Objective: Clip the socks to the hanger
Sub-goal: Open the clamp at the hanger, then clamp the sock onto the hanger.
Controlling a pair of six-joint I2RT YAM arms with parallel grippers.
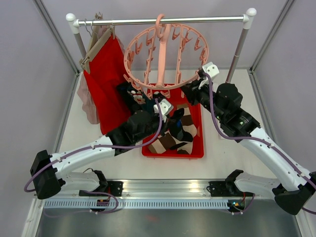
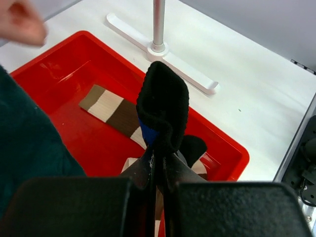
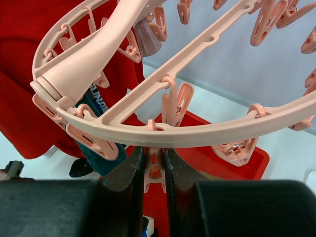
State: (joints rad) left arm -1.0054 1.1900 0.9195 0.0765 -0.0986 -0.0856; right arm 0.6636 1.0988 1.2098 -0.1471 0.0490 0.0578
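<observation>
The pale-pink ring hanger (image 1: 161, 64) hangs from the rail by its hook. My right gripper (image 1: 195, 90) is at its near right rim. In the right wrist view the gripper (image 3: 156, 165) is shut on a clip peg (image 3: 157, 173) dangling below the ring (image 3: 197, 136). A dark teal sock (image 3: 95, 106) hangs from a peg on the left. My left gripper (image 2: 160, 159) is shut on a black sock (image 2: 164, 103) with a blue patch, held upright above the red tray (image 2: 59, 89). A brown-and-beige striped sock (image 2: 116, 112) lies in the tray. More socks (image 1: 170, 140) lie there too.
A large red cloth (image 1: 103, 84) and a pink garment hang on wooden hangers at the rail's left. The rack's right post (image 1: 237, 49) and its white foot (image 2: 182, 71) stand to the right of the tray. The red tray (image 1: 173, 154) lies between both arms.
</observation>
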